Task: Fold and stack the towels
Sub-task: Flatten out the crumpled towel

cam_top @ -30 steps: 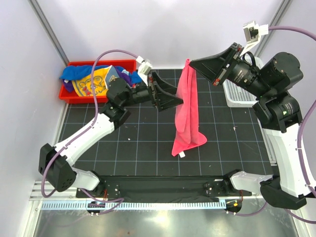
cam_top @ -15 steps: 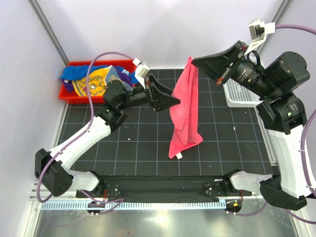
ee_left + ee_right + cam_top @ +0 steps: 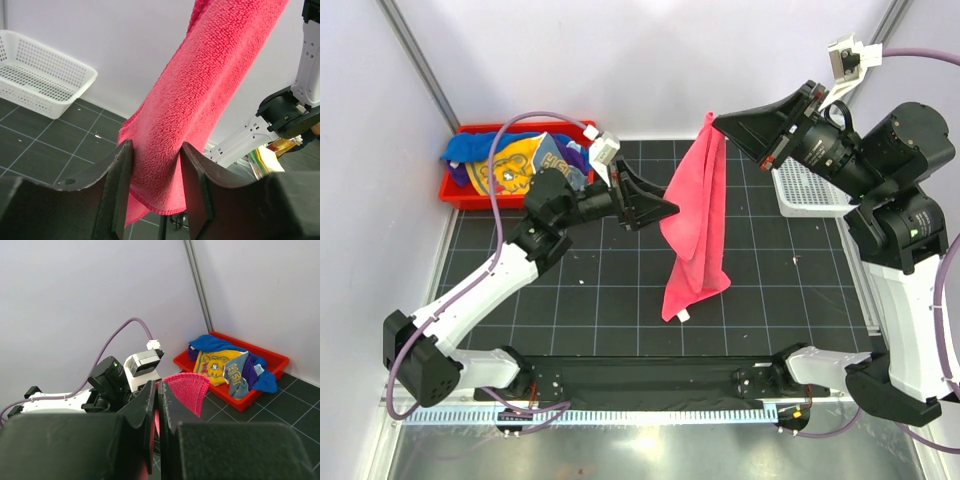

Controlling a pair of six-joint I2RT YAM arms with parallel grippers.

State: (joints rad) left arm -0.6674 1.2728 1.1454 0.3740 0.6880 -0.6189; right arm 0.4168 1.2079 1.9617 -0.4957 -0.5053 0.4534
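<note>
Narrowed since a second ago, the left tool's (image 3: pixel 671 208) jaws now flank the hot pink towel (image 3: pixel 695 225) at mid-length.
This towel hangs above the counter (image 3: pixel 620 290) from the right tool (image 3: pixel 717 122), which is pinched together on its top corner and sits slightly higher than before. Only the left wrist view shows both fingers (image 3: pixel 120 170) touching the bunched cloth with the jaws partly apart; a firm clamp cannot be told. The right wrist view shows the corner poking past the closed fingertips, with the other towels (image 3: pixel 225 365) heaped in the red bin (image 3: pixel 270 362).
</note>
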